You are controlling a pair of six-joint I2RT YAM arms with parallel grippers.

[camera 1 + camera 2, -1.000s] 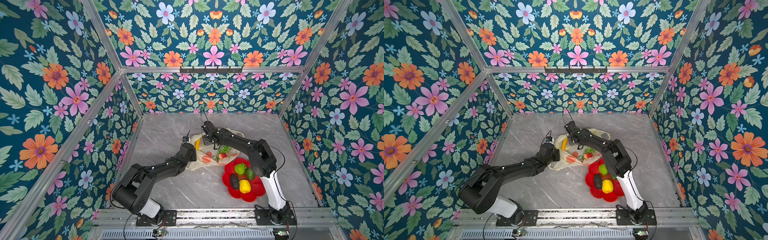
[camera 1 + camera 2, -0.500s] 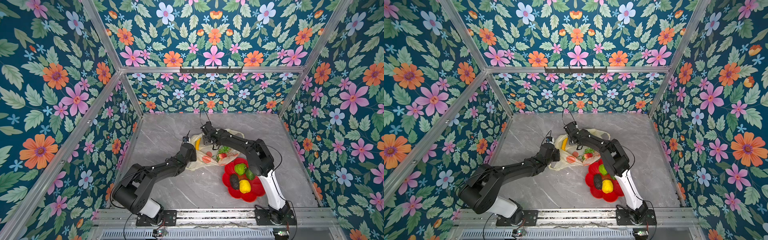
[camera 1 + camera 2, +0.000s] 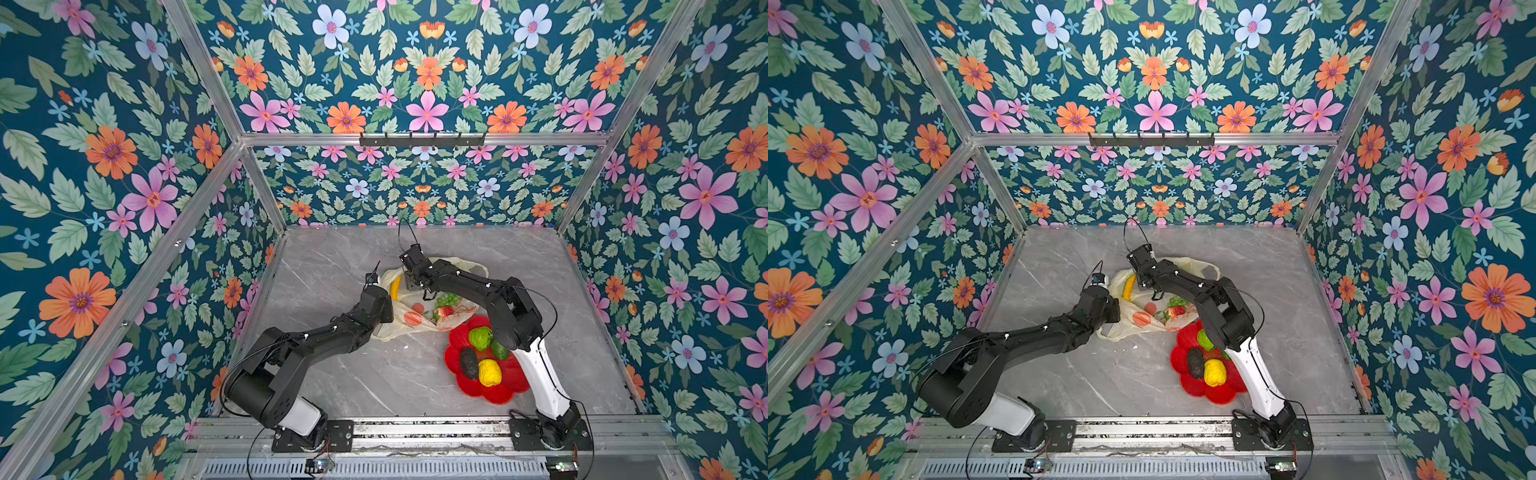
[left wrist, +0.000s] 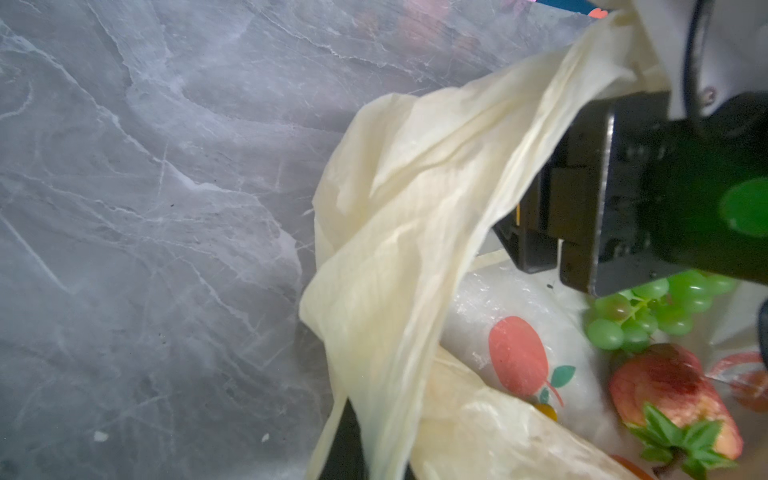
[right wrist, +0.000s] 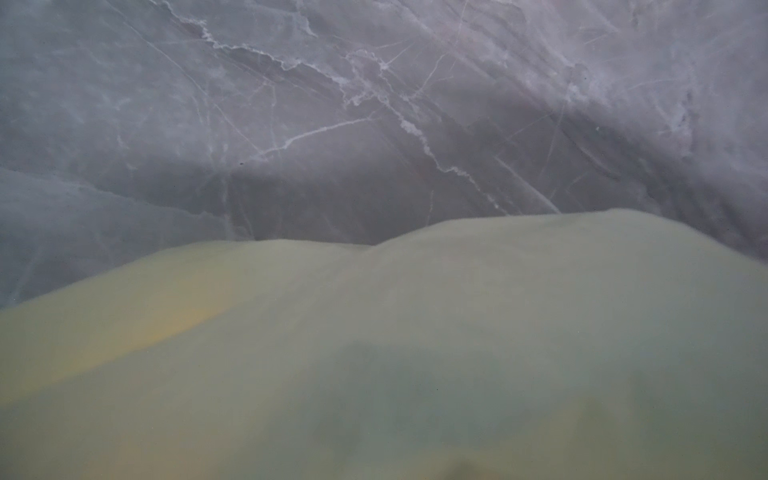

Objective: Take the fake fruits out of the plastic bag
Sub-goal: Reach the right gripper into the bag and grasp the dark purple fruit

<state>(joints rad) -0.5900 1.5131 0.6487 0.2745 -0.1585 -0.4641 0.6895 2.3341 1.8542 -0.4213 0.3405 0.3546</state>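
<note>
two arms (image 3: 328,332) (image 3: 469,282) low over the plastic bag (image 3: 392,320)

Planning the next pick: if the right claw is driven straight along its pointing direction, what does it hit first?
Likely the plastic bag film: right claw points down into its mouth beside the banana. Depth unclear; banana could be first.

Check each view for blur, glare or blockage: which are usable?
Both top views: sharp, evenly lit, no glare. Left wrist view: strawberry and grapes crisp, near fold of the plastic bag soft. Right wrist view: hazy throughout, lower half filled by the blurred plastic bag, table veins above soft.
</note>
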